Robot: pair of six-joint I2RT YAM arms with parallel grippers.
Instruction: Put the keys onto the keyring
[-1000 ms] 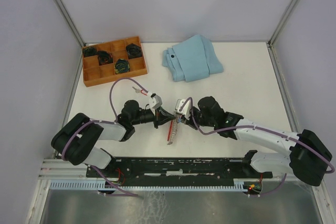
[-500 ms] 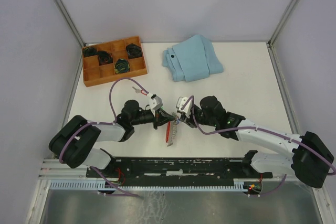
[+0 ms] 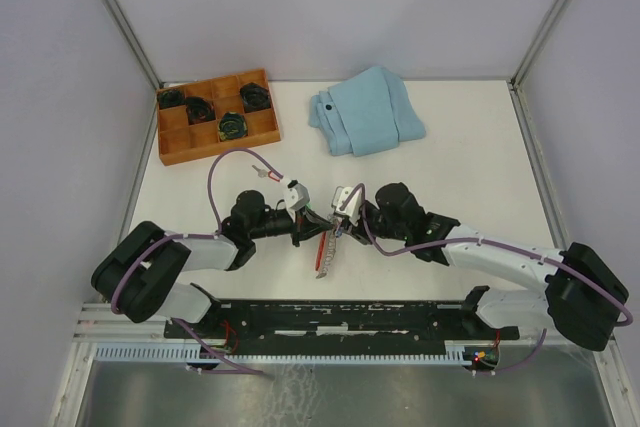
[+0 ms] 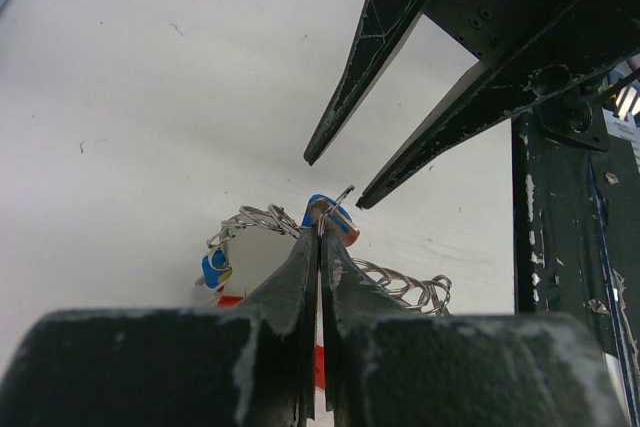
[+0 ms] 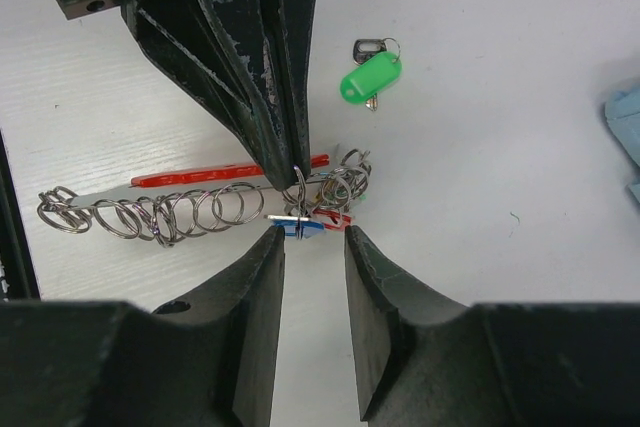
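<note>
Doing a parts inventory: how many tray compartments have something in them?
4. Dark round item in the far left corner, another just right of it, one in the far right corner, one in the near row. Tray is fully in view, so none should be hidden.

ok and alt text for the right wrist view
The right tool stands open at the bottom, its fingertips either side of a blue key tag at the end of the keyring, above the white table. The left tool reaches from above, shut on one loop; a green-tagged key lies beyond.
</note>
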